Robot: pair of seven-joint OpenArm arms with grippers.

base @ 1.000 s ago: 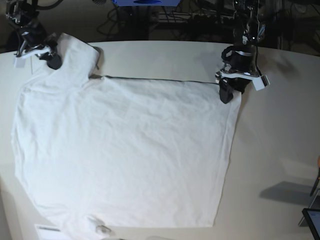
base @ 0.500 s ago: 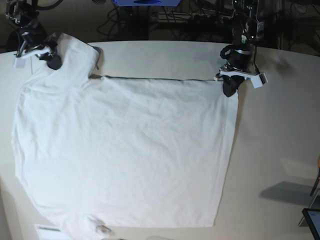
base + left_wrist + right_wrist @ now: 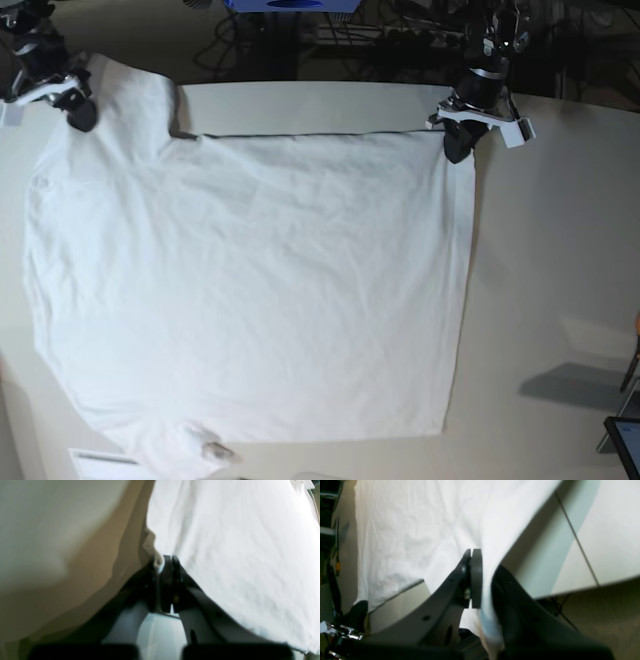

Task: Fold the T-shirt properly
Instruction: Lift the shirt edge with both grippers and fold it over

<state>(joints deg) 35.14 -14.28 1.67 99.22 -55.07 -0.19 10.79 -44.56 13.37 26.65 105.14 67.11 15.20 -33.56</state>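
Fingers (image 3: 457,148) (both pairs) grip the T-shirt (image 3: 270,280) on the tabletop (image 3: 560,260).

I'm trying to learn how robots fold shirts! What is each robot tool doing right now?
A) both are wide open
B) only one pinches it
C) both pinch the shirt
C, because the shirt is squeezed in the left tool and the right tool.

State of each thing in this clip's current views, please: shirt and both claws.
Shirt: spread out broadly, not folded into a neat shape, with wrinkles near its upper left corner in the base view.
Left claw: shut on the shirt at its upper right corner in the base view.
Right claw: shut on the shirt near its upper left in the base view.
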